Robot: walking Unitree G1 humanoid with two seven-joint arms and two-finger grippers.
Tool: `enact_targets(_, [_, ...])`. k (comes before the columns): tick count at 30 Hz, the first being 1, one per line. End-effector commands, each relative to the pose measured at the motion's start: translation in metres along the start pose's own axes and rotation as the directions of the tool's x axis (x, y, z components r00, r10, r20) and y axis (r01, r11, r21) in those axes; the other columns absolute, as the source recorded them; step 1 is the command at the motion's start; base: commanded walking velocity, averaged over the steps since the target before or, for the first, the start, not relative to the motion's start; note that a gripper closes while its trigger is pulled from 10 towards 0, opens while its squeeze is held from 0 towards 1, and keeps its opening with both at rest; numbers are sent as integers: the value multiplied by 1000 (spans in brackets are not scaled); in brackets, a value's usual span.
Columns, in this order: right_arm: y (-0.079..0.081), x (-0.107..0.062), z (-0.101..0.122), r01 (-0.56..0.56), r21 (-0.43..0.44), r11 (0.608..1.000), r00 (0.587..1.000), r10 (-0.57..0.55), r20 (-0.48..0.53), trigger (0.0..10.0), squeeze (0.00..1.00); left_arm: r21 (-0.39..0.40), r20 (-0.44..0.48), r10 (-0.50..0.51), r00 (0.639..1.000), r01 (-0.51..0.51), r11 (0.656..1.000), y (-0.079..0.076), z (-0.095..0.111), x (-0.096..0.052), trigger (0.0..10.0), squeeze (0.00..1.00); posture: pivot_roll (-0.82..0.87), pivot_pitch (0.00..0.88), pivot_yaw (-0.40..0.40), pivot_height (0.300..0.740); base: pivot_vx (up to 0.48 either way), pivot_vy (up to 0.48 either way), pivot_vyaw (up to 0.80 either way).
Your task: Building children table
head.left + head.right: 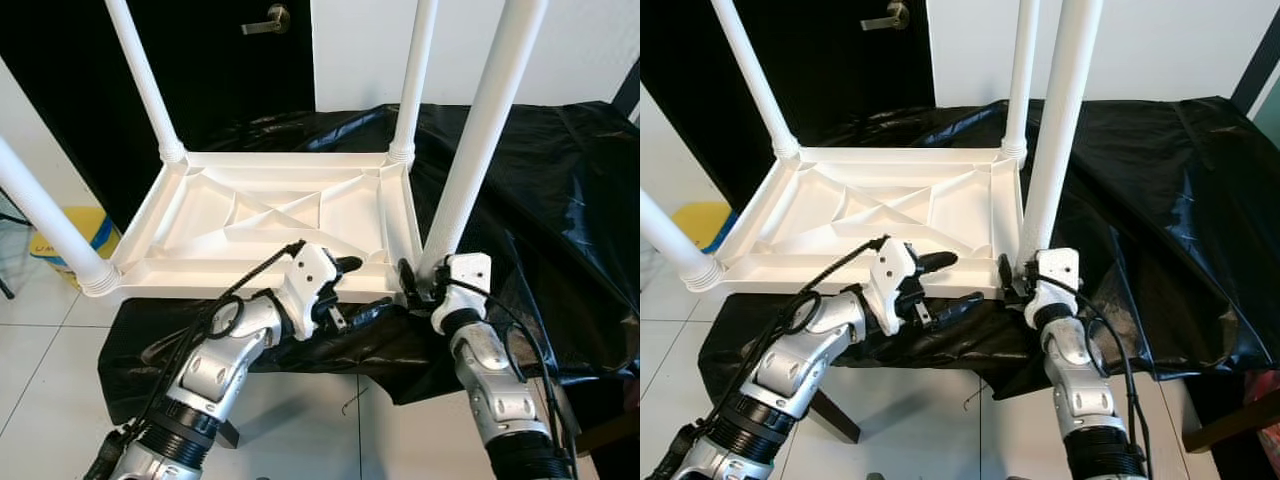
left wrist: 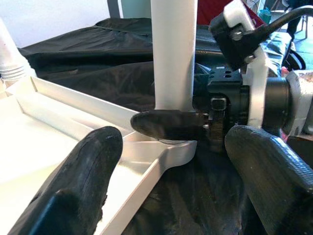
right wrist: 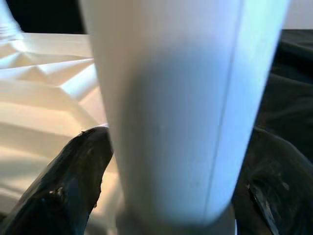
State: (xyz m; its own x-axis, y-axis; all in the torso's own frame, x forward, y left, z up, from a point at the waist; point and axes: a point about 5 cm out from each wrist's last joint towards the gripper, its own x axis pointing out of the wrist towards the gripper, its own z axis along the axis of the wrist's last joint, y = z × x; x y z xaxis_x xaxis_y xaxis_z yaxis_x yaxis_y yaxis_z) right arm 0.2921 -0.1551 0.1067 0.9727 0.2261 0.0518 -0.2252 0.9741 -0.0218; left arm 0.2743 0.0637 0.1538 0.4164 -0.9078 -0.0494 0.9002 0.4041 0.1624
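Right gripper [image 1: 420, 283] clamps the upright table leg [image 1: 478, 140] at its base, over the corner socket of the inverted tabletop [image 1: 262, 215]. Left gripper [image 1: 352, 288], fingers apart, waits just beside.

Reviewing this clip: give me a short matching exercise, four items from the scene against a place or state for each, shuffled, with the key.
Items
1. right gripper
2. left gripper
3. upturned tabletop
4. yellow bin

Places or states
A. lies underside up on the black sheet
B. stands on the floor, to the robot's left of the table
C. fingers on either side of the near right leg, at its base
D. open, at the tabletop's near edge

Pairs: 1-C, 2-D, 3-A, 4-B
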Motion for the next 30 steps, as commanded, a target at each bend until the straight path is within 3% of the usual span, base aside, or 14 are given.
enact_targets(1, [-2, 1, 1, -137, -19, 990, 991, 136, -14, 10000, 0, 0, -12, -8, 1000, 8, 1000, 1, -1, -2, 10000, 0, -112, 1, 17, 740, 0, 0, 0])
enact_targets(4, [-4, 2, 1, -181, -36, 983, 983, 180, -21, 10000, 0, 1, -12, -9, 1000, 9, 1000, 1, -1, -2, 10000, 0, -112, 1, 17, 740, 0, 0, 0])
enact_targets(6, [-8, 10, 6, -303, -93, 948, 953, 300, -47, 10000, 0, 2, -9, -10, 1000, 10, 1000, 2, 0, -1, 10000, 0, -114, 0, 19, 740, 0, 0, 0])
enact_targets(11, [-8, 21, 8, -362, -133, 923, 932, 356, -67, 10000, 0, 7, -12, -17, 1000, 17, 1000, 2, 0, 0, 10000, 0, -107, 0, 16, 740, 0, 0, 0])
enact_targets(12, [-8, 23, 8, -378, -136, 916, 926, 371, -75, 5725, 0, 7, -13, -18, 1000, 18, 1000, 1, 0, 0, 10000, 0, -104, 0, 14, 740, 0, 0, 0])
enact_targets(13, [-8, 23, 8, -378, -136, 916, 926, 371, -75, 5725, 0, 7, -13, -18, 1000, 18, 1000, 1, 0, 0, 10000, 0, -104, 0, 14, 740, 0, 0, 0])
enact_targets(14, [-9, 24, 7, -389, -139, 911, 921, 380, -84, 2549, 0, 9, -13, -17, 1000, 17, 1000, 1, 0, -1, 10000, 0, -99, 0, 11, 740, 0, 0, 0])
enact_targets(15, [-10, 24, 3, -402, -149, 904, 915, 389, -108, 0, 0, 9, -12, -11, 1000, 12, 1000, 2, 1, -1, 10000, 0, -96, 0, 8, 740, 0, 0, 0])
enact_targets(23, [-15, 18, -11, -420, -145, 896, 903, 397, -164, 0, 0, 7, -11, 3, 1000, -3, 1000, 2, 1, -3, 10000, 0, -88, 0, 2, 740, 0, 0, 0])
enact_targets(30, [-18, 15, -16, -383, -110, 917, 917, 363, -165, 0, 0, 1, -11, 7, 1000, -7, 1000, 1, 0, -3, 10000, 0, -94, 5, 4, 740, 0, 0, 0])
